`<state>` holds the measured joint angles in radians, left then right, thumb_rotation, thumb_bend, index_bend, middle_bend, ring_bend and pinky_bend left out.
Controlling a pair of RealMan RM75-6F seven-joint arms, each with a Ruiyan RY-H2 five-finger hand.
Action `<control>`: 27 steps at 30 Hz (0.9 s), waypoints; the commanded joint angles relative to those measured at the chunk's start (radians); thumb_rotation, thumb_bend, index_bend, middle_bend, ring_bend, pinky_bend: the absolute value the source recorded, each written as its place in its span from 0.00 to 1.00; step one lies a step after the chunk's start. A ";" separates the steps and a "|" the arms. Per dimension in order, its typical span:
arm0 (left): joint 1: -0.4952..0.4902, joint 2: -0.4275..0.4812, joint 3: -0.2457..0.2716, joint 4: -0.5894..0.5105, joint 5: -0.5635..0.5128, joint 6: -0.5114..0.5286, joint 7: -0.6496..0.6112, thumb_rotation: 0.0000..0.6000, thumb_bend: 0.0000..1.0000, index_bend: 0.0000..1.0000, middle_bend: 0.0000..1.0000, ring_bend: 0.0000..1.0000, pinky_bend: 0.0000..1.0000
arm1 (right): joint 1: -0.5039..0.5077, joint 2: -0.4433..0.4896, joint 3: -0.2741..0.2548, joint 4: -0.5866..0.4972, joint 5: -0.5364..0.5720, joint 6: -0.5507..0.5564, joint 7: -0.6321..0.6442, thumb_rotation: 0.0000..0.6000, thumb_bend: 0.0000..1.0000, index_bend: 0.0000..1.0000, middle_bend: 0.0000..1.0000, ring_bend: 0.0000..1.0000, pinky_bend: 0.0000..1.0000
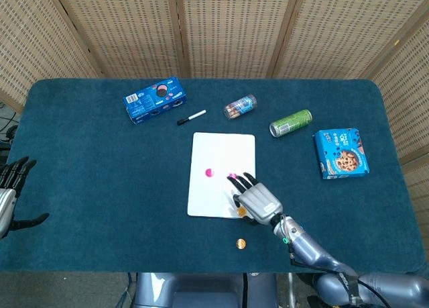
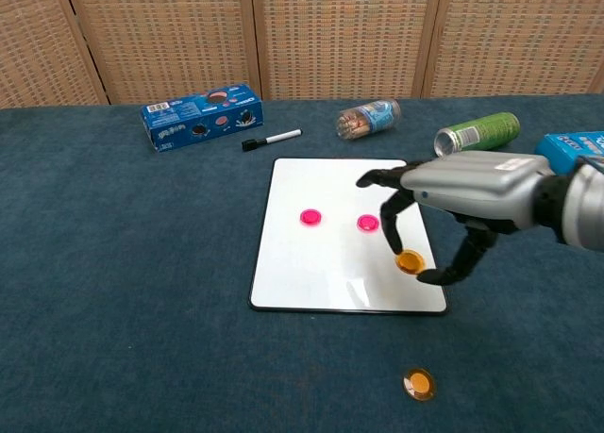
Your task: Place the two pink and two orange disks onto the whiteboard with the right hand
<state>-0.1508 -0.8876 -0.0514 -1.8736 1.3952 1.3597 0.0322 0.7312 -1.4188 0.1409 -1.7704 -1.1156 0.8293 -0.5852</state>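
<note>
The dark blue table covering [image 2: 123, 291] looks like matt, napped cloth; the rectangular whiteboard [image 2: 321, 263] is smooth and glossy; the green drink can [image 2: 477, 135] shines like metal; the right hand [image 2: 444, 192] has satin silver shells; the two blue snack boxes [image 1: 155, 100] [image 1: 342, 154] look like printed card.

even, bright overhead light, soft shadows, faint glare on the whiteboard [image 2: 330, 263], sharp focus

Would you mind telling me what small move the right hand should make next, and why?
Probably lower and release: the right hand pinches an orange disk over the whiteboard, beside the two pink disks; another orange disk remains on the table.
</note>
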 commanded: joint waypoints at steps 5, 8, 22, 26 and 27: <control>-0.007 0.010 -0.011 0.015 -0.031 -0.021 -0.032 1.00 0.00 0.00 0.00 0.00 0.00 | 0.231 -0.205 0.102 0.114 0.358 0.029 -0.253 1.00 0.41 0.50 0.00 0.00 0.00; -0.011 0.012 -0.012 0.019 -0.036 -0.030 -0.040 1.00 0.00 0.00 0.00 0.00 0.00 | 0.290 -0.264 0.113 0.161 0.451 0.064 -0.308 1.00 0.43 0.50 0.00 0.00 0.00; -0.022 0.014 -0.011 0.019 -0.043 -0.053 -0.040 1.00 0.00 0.00 0.00 0.00 0.00 | 0.331 -0.231 0.069 -0.001 0.484 0.249 -0.365 1.00 0.11 0.03 0.00 0.00 0.00; -0.021 0.015 -0.006 0.016 -0.030 -0.050 -0.037 1.00 0.00 0.00 0.00 0.00 0.00 | 0.243 -0.112 -0.047 -0.129 0.299 0.284 -0.294 1.00 0.16 0.21 0.00 0.00 0.00; -0.021 0.014 -0.005 0.015 -0.027 -0.049 -0.036 1.00 0.00 0.00 0.00 0.00 0.00 | 0.223 -0.089 -0.073 -0.147 0.264 0.286 -0.274 1.00 0.18 0.25 0.00 0.00 0.00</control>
<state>-0.1717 -0.8731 -0.0574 -1.8575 1.3661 1.3097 -0.0044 1.0314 -1.6088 0.1656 -1.8136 -0.7163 1.0796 -0.9286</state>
